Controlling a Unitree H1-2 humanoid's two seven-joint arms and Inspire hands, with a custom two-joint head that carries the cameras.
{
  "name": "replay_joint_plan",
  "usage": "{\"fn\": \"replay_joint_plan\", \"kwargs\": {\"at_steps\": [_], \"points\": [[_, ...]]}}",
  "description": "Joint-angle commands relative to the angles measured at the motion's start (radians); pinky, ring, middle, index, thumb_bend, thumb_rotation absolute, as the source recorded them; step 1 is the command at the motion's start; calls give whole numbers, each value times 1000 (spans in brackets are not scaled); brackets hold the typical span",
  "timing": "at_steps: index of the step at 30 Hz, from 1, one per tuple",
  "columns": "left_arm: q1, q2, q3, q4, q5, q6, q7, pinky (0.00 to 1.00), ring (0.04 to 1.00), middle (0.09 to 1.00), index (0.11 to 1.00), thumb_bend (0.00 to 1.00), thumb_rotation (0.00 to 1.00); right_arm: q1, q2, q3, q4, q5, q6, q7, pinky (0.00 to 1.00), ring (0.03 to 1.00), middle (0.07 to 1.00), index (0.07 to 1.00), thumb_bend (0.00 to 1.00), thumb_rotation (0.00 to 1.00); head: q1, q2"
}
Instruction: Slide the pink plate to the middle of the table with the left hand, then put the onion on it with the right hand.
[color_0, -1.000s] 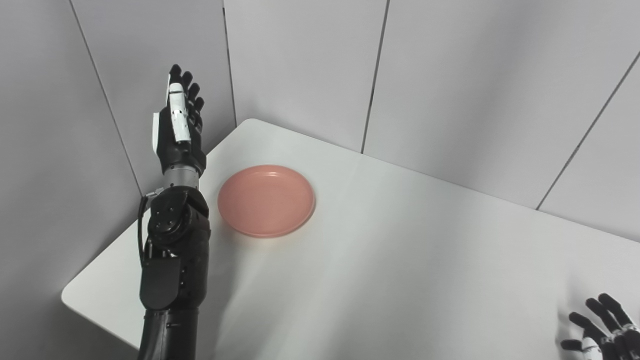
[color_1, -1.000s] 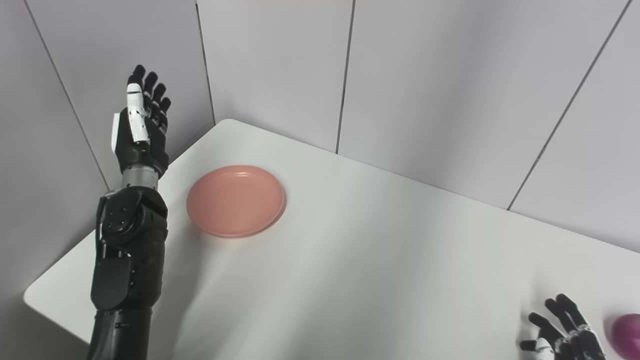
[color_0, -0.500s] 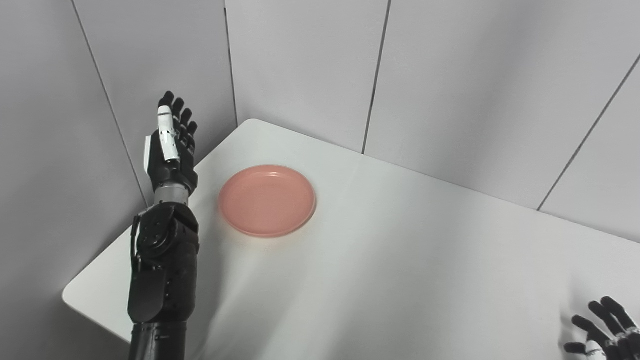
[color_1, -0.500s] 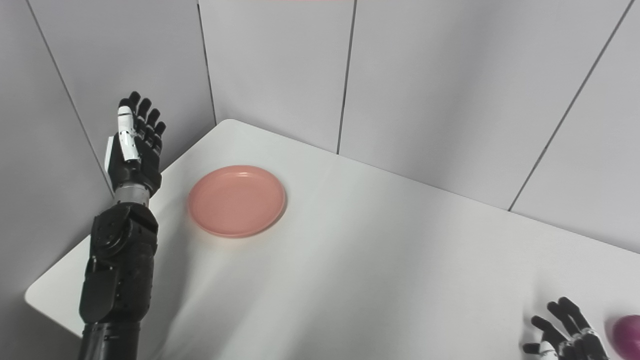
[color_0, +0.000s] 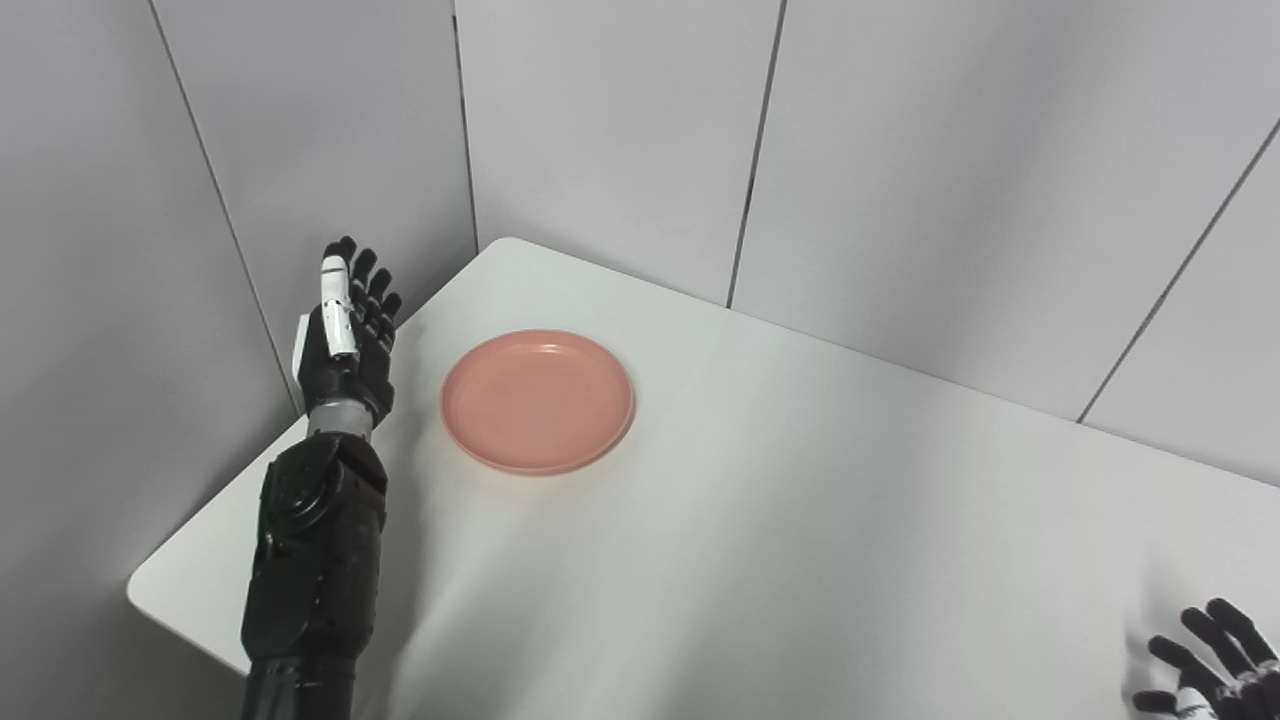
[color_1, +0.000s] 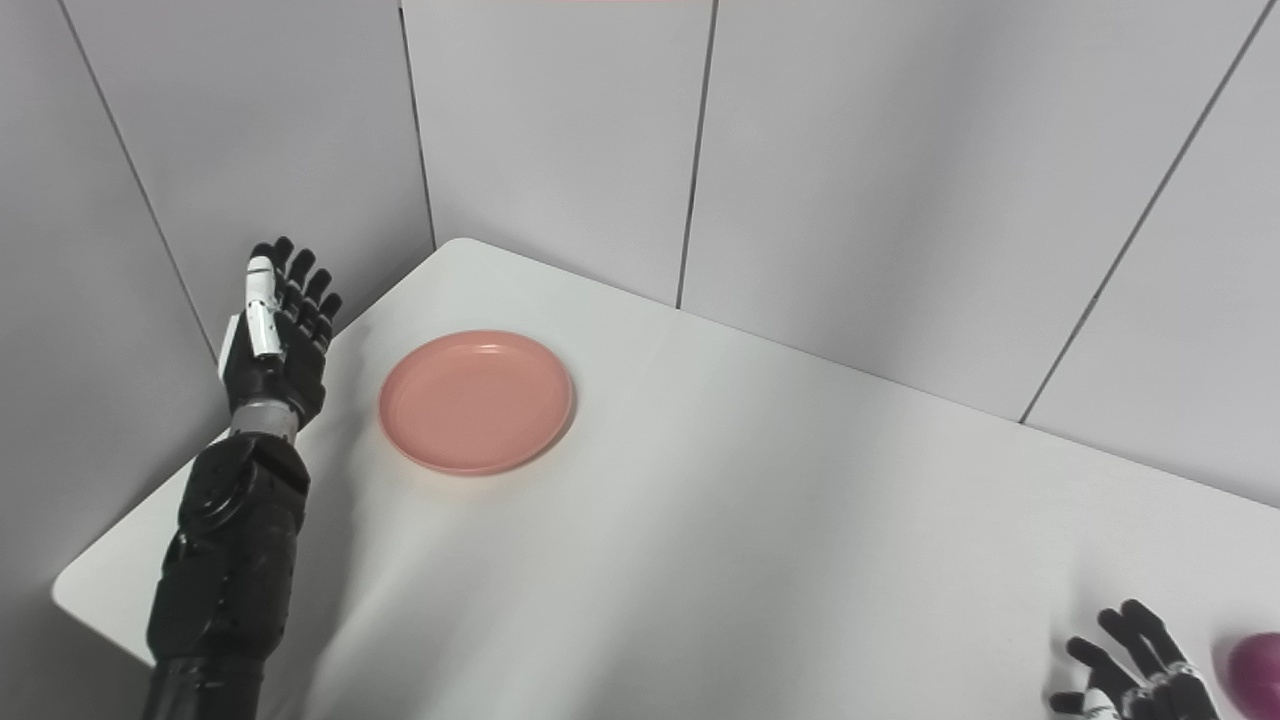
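pink plate (color_0: 538, 401) sits flat on the white table (color_0: 760, 520), open side up, toward the far left corner, well apart from the table's middle. it's round, so no long axis and no facing to call. plain salmon pink, shallow, low raised rim, faint glare on the far inner edge, nothing on it. no label, brand or writing readable on anything in view.

left hand (color_0: 346, 335) is just left of the plate at the table's left edge, not touching it. fingers straight and pointing up, spread a little, holding nothing. black with a white strip along one finger and a white patch at the side of the palm. forearm rises from the bottom edge.

right hand (color_1: 1135, 675) is at the bottom right corner, low over the table, fingers fanned apart, empty, partly cut off by the frame.

onion (color_1: 1255, 668) is purple, only in the right eye view, just right of the right hand, cropped by the frame edge; can't tell if they touch.

grey panelled walls (color_0: 600, 130) behind.
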Motion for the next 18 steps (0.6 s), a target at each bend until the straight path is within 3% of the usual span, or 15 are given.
{"fn": "replay_joint_plan", "kwargs": {"at_steps": [1, 18], "points": [[-12, 35, 2, -18, -10, -33, -29, 1000, 1000, 1000, 986, 401, 1000, -10, -9, -5, -21, 8, -40, 10, 429, 687, 788, 804, 378, 0, 2, -1], [12, 17, -14, 57, -16, -50, -45, 1000, 1000, 1000, 996, 406, 1000, -8, -13, -7, -27, 8, -35, 14, 429, 683, 783, 800, 377, 0, 3, 3]]}}
